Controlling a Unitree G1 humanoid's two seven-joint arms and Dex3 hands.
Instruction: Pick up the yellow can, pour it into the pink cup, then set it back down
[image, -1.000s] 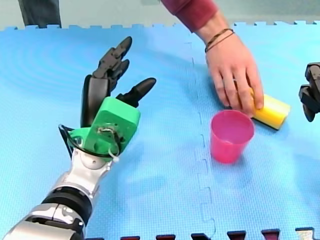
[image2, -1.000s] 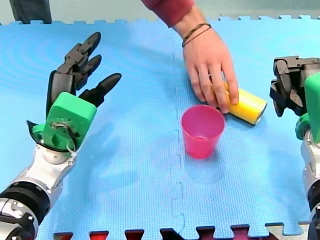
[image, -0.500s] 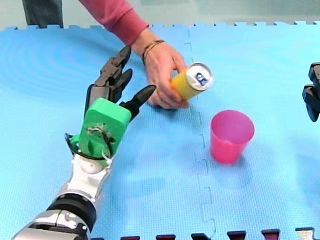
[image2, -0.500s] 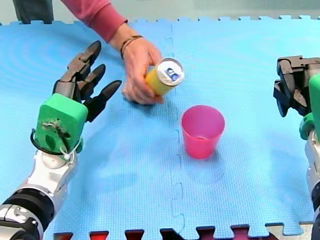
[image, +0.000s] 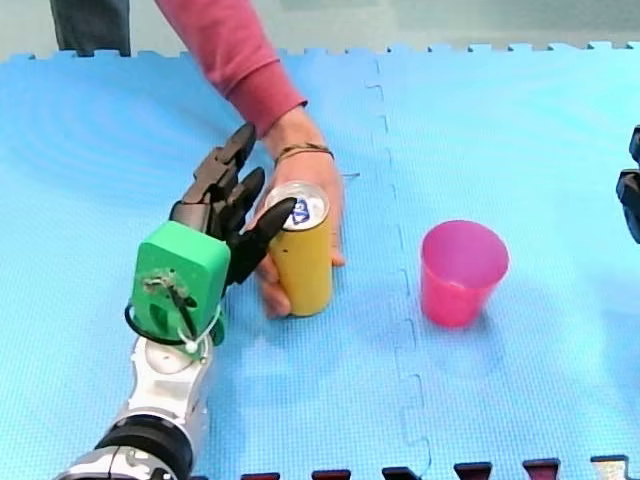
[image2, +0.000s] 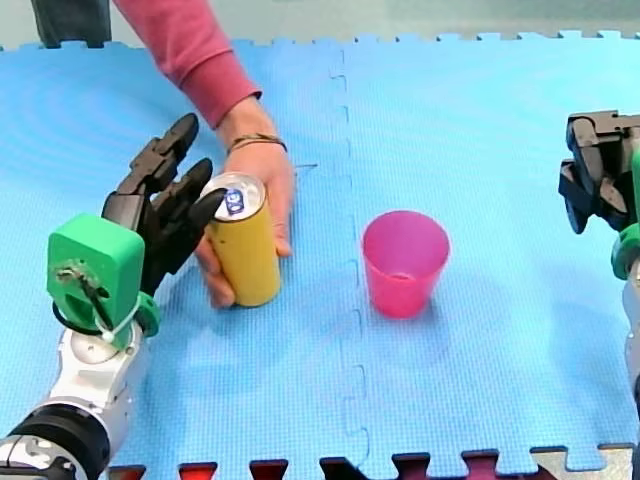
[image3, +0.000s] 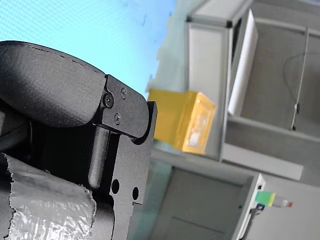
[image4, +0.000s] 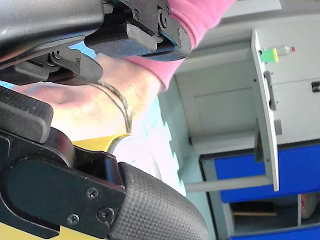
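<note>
The tall yellow metal can (image2: 243, 255) stands upright on the blue foam mat (image2: 480, 110), just beside the robot's left hand (image2: 160, 215), on its thumb side. This hand is released and grips nothing. Its thumb tip reaches the can's top rim, but I cannot tell if it touches. A person's hand (image2: 268, 190), in a red sleeve (image2: 190, 50), grasps the can from behind. The pink plastic cup (image2: 404, 262) stands beyond the can, between both robot hands. The right hand (image2: 597, 170) is clenched, holding nothing, well apart from the cup.
</note>
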